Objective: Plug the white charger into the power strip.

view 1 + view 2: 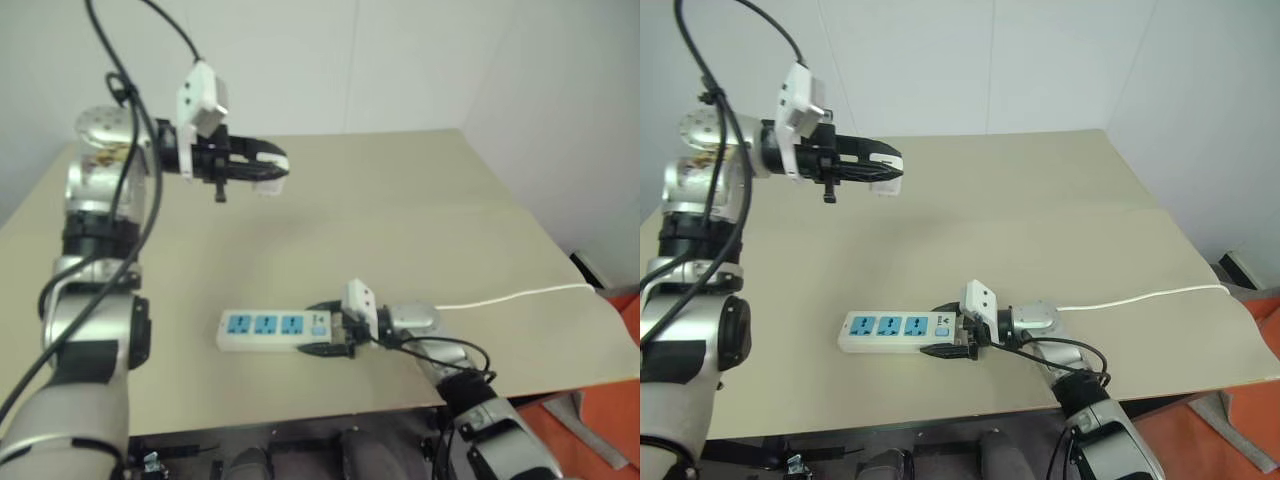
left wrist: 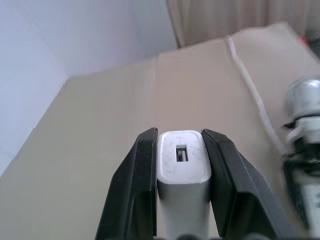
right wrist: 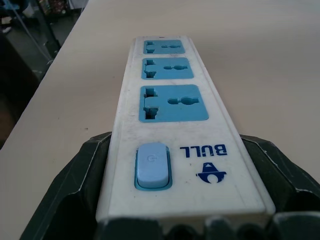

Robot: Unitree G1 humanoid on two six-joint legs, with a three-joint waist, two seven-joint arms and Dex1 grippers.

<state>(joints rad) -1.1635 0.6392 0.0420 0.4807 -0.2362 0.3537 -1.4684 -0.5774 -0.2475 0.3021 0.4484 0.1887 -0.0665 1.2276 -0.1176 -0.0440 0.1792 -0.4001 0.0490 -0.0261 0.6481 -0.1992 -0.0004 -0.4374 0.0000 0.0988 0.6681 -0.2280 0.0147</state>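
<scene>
The white charger (image 2: 182, 165) sits pinched between the two black fingers (image 2: 136, 190) of the left hand (image 1: 268, 168), held in the air above the far left part of the worktop (image 1: 420, 220), its end with a small port facing up. Well apart from it, toward the near edge, the power strip (image 1: 272, 329) lies flat on the worktop with its three blue socket faces up, all of them empty. The right hand (image 1: 330, 333) grips the strip's right end, one finger along each long side, just beside the pale blue switch (image 3: 152, 165) and the printed brand mark. The strip's thin white cable (image 1: 520, 294) runs away to the right across the worktop toward its right edge.
</scene>
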